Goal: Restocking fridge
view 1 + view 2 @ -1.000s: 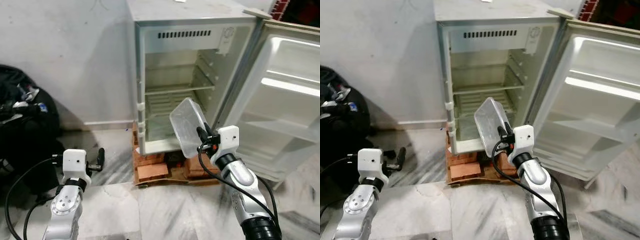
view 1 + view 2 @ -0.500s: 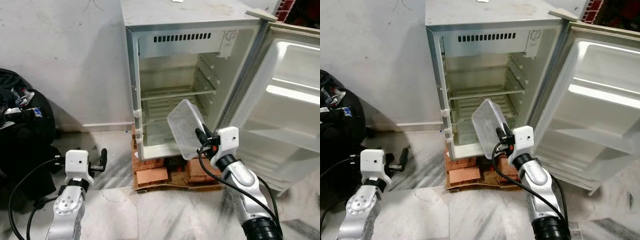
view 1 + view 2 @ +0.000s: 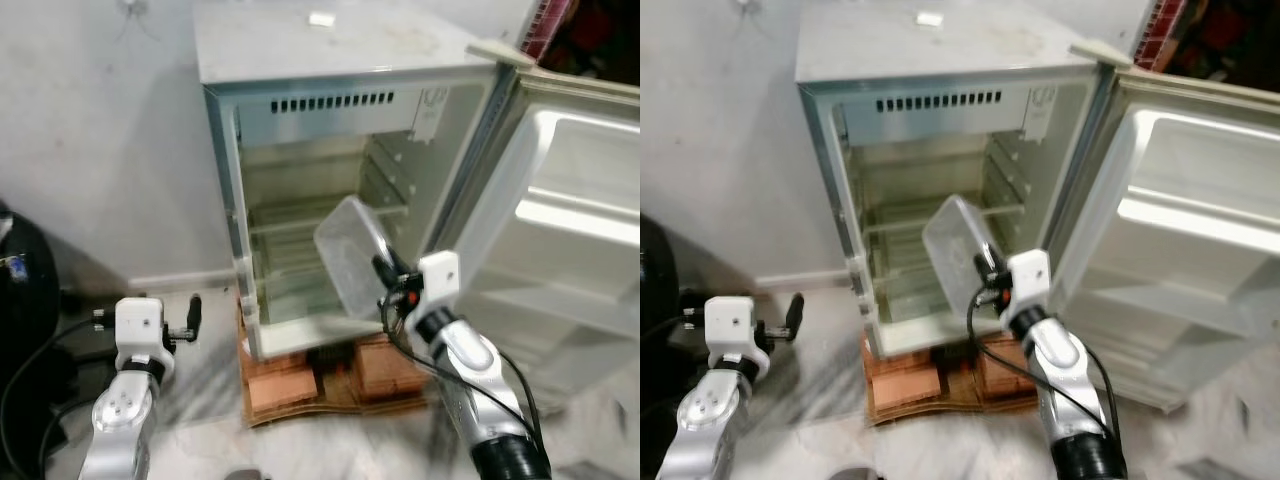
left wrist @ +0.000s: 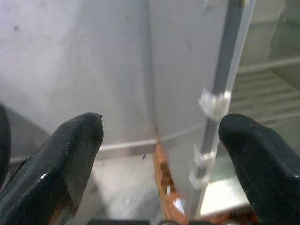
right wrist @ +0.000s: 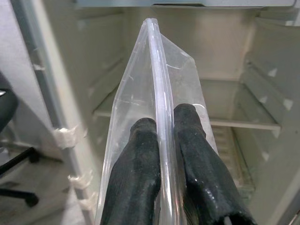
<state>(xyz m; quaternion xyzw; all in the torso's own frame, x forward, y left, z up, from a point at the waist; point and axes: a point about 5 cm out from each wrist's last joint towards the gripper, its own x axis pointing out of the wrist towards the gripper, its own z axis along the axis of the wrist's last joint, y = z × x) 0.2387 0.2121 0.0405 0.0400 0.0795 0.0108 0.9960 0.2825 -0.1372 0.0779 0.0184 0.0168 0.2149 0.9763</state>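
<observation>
Fridge (image 3: 330, 190) stands on a low stack of bricks (image 3: 330, 375) against the wall, door (image 3: 560, 260) swung fully out to its right side. The cavity mouth is partly obstructed by the held container. Inside the fridge: a glass shelf (image 5: 234, 119) about mid-height, a ribbed shelf below it, slotted rails on the right inner wall, bits of whitish tape down the left front edge. A small white scrap lies on the fridge top.

Right gripper (image 3: 383, 270) is in front of the fridge opening, at about the lower shelf level, toward the door side. Its fingers (image 5: 136, 178) are pinched tight on the rim of a clear plastic container (image 3: 348, 255), one finger each side of the thin wall. Container is held on edge, tilted, its upper end leaning in toward the cavity and overlapping the mid shelf line from the head view. Whether it touches the shelf front cannot be told. It looks empty.

Left gripper (image 3: 190, 318) is low, off the fridge's left outer side and apart from it, fingers (image 4: 70, 150) spread wide, nothing between them. Left wrist view looks along the fridge's left wall and front edge, floor and bricks below.

Head views are motion-blurred.
</observation>
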